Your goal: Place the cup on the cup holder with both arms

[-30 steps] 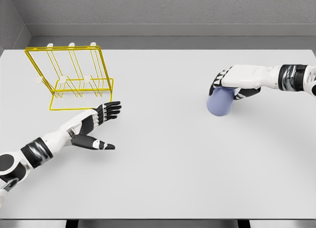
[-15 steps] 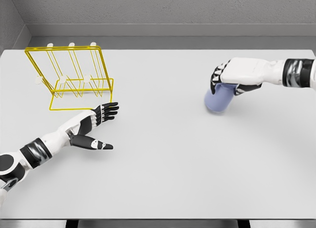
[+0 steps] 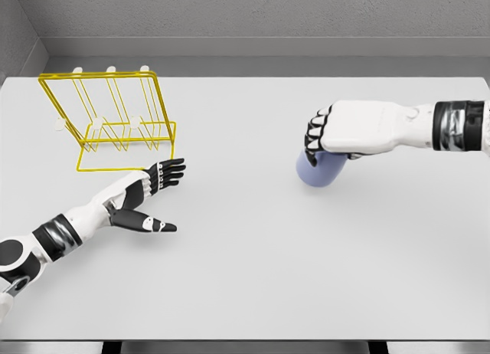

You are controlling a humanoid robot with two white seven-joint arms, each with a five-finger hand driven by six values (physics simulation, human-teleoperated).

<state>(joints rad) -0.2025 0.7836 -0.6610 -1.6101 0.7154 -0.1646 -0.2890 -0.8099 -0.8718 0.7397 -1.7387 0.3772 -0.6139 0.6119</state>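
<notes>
Head view: cup point(image 3: 319, 170) tilted, right hand point(image 3: 337, 132).

We see the right arm reaching in from the right edge, forearm nearly level, its white right hand point(image 3: 348, 132) turned knuckles toward us with the dark fingers point(image 3: 315, 133) curled down and closed around the cup point(image 3: 319, 170), whose blue body hangs below the palm. The left arm enters from the lower left, angled up and inward; the left hand point(image 3: 145, 193) is flat and relaxed, fingers extended together, thumb splayed out to the side, holding nothing.
</notes>
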